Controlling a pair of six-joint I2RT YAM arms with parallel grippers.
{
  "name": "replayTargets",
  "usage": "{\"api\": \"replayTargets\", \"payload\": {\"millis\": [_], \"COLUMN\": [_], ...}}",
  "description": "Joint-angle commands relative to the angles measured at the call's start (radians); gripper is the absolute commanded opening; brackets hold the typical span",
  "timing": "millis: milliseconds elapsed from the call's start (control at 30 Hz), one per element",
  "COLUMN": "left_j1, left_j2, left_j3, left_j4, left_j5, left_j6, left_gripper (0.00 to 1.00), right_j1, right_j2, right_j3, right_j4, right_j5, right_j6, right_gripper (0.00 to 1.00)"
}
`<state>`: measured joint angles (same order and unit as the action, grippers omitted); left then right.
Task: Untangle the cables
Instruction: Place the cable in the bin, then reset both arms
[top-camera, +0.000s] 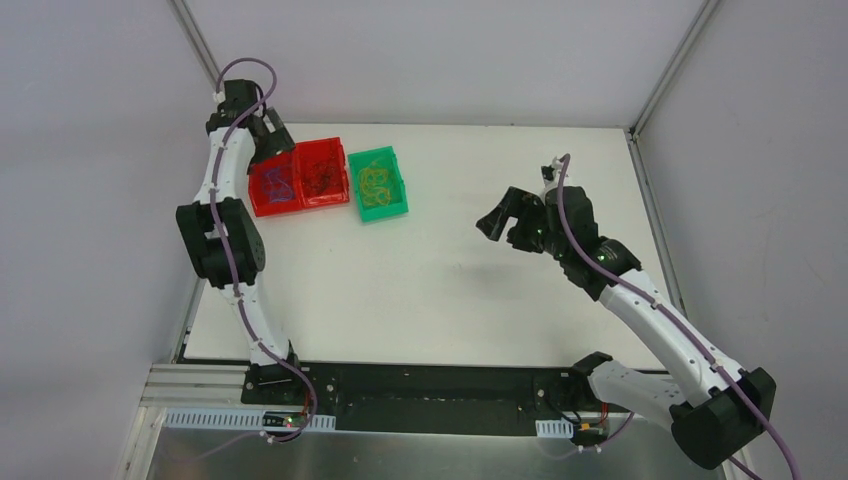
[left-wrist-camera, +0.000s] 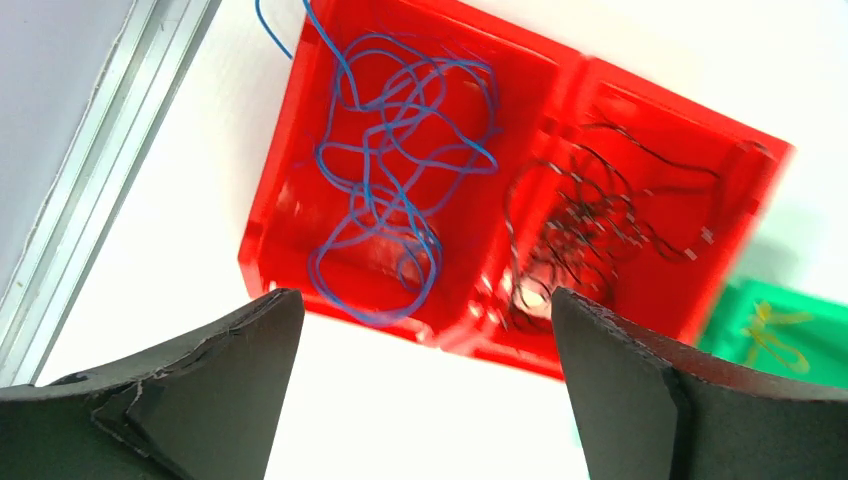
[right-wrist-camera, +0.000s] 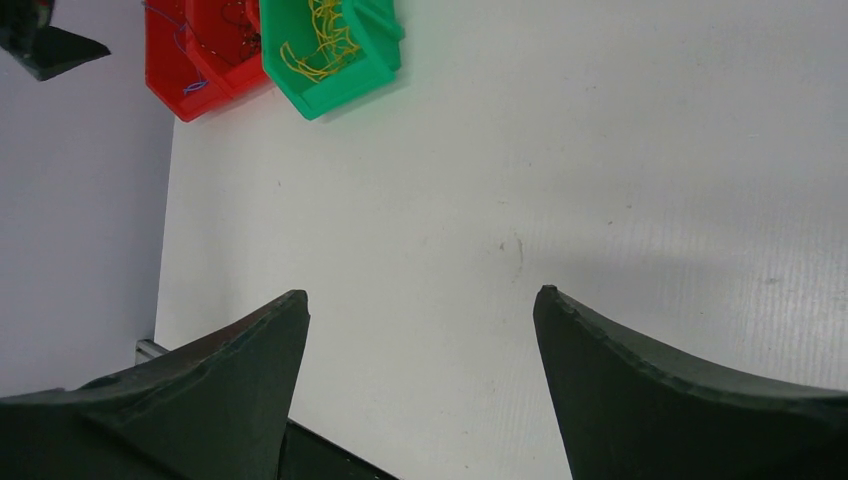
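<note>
The cables lie sorted in bins at the table's far left. Blue cables (left-wrist-camera: 400, 180) fill the left red bin (top-camera: 276, 187). Dark cables (left-wrist-camera: 590, 220) lie in the second red bin (top-camera: 322, 172). Yellow-orange cables (top-camera: 376, 180) lie in the green bin (top-camera: 382, 208), also in the right wrist view (right-wrist-camera: 325, 35). One blue strand hangs over the left rim of its bin. My left gripper (top-camera: 272, 135) hovers over the red bins, open and empty (left-wrist-camera: 425, 295). My right gripper (top-camera: 503, 220) is open and empty (right-wrist-camera: 420, 293) above bare table, right of the middle.
The three bins stand side by side, close together. The white table (top-camera: 450, 280) has metal frame posts at its far corners, and a rail (left-wrist-camera: 90, 190) runs along its left edge. The arm bases sit on a black plate (top-camera: 430, 400) at the near edge.
</note>
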<state>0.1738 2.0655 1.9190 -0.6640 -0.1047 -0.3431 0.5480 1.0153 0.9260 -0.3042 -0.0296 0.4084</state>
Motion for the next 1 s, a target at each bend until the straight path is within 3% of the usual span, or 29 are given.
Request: {"api": "replayTargets", "payload": {"millis": [0,167,367,500,767,967], "left_j1": [-0.054,-0.166,-0.314,-0.361,-0.400,-0.407], "left_j2": [-0.186,-0.410,-0.757,-1.008,-1.354,-1.411], "left_j3": [-0.083,-0.310,-0.764,-0.948,-1.153,-1.161], "left_j4": [-0.023,0.003,0.173,0.214,0.241,0.261], "left_j5": [0.001,-0.015,-0.019,-0.007,-0.032,-0.038], "left_j6": [-0.029,-0.100,-0.196,-0.232,-0.286,-0.303], "left_gripper": [0.99,0.99,0.99,0.99,0.99,0.99], "right_j1": [-0.037,-0.102,-0.115,-0.116,-0.116,-0.117], "right_j2": [0.034,0.065,-0.010,-0.128,-0.391,-0.442], "right_j3": [0.039,0.059,0.067,0.030,-0.152,-0.172], "right_j4": [-0.012,-0.032,-0.067,-0.081,-0.055,-0.062], "right_j5": [0.000,-0.030,0.097,0.219,0.406,0.419], "right_j6": [0.013,0.075,0.092,0.056,0.016,0.009], "right_gripper": [0.87,0.89,0.91,0.92,0.98,0.99]}}
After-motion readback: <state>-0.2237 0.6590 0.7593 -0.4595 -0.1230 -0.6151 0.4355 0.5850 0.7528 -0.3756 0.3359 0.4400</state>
